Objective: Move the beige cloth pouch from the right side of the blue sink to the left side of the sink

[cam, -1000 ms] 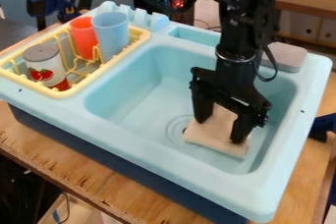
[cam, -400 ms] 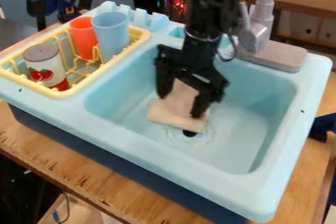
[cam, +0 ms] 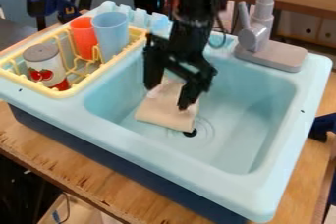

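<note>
Straddling flat beige cloth, blocky tool

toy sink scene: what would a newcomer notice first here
Probably the black gripper, down at a beige pad in the pale blue sink, by the drain. Next, the orange-red cup and light blue cup, side by side in the yellow rack at the view's left.

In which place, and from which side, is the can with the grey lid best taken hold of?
I would come from above and grip the can across its round body, just below the grey lid. That upper part looks the easiest to reach, because the lower part sits down inside the yellow rack.
</note>
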Robot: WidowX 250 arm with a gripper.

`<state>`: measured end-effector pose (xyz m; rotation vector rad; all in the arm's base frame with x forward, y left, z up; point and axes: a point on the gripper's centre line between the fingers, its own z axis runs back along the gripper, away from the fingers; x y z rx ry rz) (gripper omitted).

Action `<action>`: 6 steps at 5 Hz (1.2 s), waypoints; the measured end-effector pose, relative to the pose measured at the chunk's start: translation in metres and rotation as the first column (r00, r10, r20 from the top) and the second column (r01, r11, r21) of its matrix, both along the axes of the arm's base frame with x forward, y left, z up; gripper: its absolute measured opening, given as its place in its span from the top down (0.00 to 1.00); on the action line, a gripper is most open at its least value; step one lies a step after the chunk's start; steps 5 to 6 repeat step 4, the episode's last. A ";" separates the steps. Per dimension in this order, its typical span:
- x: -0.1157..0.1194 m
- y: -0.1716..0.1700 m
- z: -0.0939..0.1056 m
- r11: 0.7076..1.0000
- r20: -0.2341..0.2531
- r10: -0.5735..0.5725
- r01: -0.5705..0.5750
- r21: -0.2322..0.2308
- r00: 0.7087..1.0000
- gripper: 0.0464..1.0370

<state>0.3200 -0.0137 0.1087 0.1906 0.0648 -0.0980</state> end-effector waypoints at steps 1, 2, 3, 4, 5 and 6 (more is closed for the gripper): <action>0.005 -0.004 0.015 0.998 0.078 -0.011 0.016 -0.064 0.997 0.04; -0.003 -0.001 0.038 0.998 0.108 0.014 -0.008 -0.060 0.994 0.04; -0.026 -0.005 0.062 0.995 -0.037 0.076 -0.078 -0.067 0.996 0.04; -0.051 -0.020 0.079 0.992 -0.125 0.038 -0.053 -0.113 0.991 0.04; -0.051 -0.020 0.079 0.992 -0.125 0.038 -0.053 -0.113 0.991 0.04; -0.051 -0.020 0.079 0.992 -0.125 0.038 -0.053 -0.113 0.991 0.04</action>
